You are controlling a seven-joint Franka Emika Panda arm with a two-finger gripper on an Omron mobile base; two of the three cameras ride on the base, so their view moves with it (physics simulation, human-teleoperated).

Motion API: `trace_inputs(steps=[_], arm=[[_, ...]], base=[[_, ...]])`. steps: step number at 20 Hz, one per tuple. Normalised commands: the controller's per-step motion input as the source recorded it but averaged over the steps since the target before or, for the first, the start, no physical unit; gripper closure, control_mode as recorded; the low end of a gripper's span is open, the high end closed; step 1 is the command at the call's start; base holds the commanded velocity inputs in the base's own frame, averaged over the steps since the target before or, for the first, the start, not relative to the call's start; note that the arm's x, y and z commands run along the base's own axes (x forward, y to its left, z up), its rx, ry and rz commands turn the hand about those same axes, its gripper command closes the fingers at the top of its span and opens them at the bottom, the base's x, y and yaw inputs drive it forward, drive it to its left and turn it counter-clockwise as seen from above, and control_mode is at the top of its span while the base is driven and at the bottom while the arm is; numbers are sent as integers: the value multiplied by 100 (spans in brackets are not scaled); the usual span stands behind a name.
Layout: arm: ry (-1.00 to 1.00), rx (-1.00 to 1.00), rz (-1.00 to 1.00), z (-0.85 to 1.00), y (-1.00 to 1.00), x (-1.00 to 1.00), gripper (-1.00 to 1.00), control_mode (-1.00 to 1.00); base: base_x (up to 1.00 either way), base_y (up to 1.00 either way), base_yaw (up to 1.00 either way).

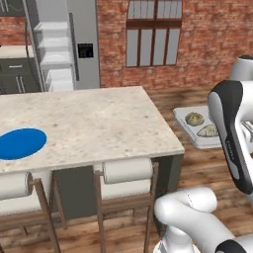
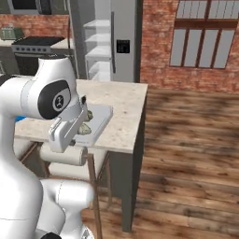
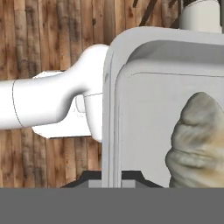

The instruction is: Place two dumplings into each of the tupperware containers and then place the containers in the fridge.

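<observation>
My gripper (image 3: 114, 177) is shut on the rim of a whitish tupperware container (image 1: 189, 127), holding it in the air just off the right end of the counter (image 1: 104, 123), above the wooden floor. Two tan dumplings (image 1: 194, 118) lie inside it, the second dumpling (image 1: 208, 131) beside the first. The hand view shows the container's rounded corner (image 3: 131, 87) close up, with one wrinkled dumpling (image 3: 197, 140) in it. In the right base view my arm partly covers the container (image 2: 100, 119). The steel fridge (image 1: 84, 29) stands behind the counter, and its white inner shelves (image 1: 52, 49) are showing.
A round blue plate (image 1: 21, 143) lies at the counter's left. Two stools with white rolled cushions (image 1: 127, 170) stand along its near side. A black oven range (image 2: 32, 49) sits at the back left. Wooden floor (image 2: 186, 154) stretches to the right of the counter.
</observation>
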Motion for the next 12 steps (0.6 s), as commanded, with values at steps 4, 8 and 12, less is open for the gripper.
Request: trace_inputs(steps=[4, 8, 12], arm=[[0, 0, 0, 0, 0, 0, 100, 100], [0, 0, 0, 0, 0, 0, 100, 100], [0, 0, 0, 0, 0, 0, 100, 100]], base=[[0, -100, 0], [13, -100, 0], [47, -100, 0]])
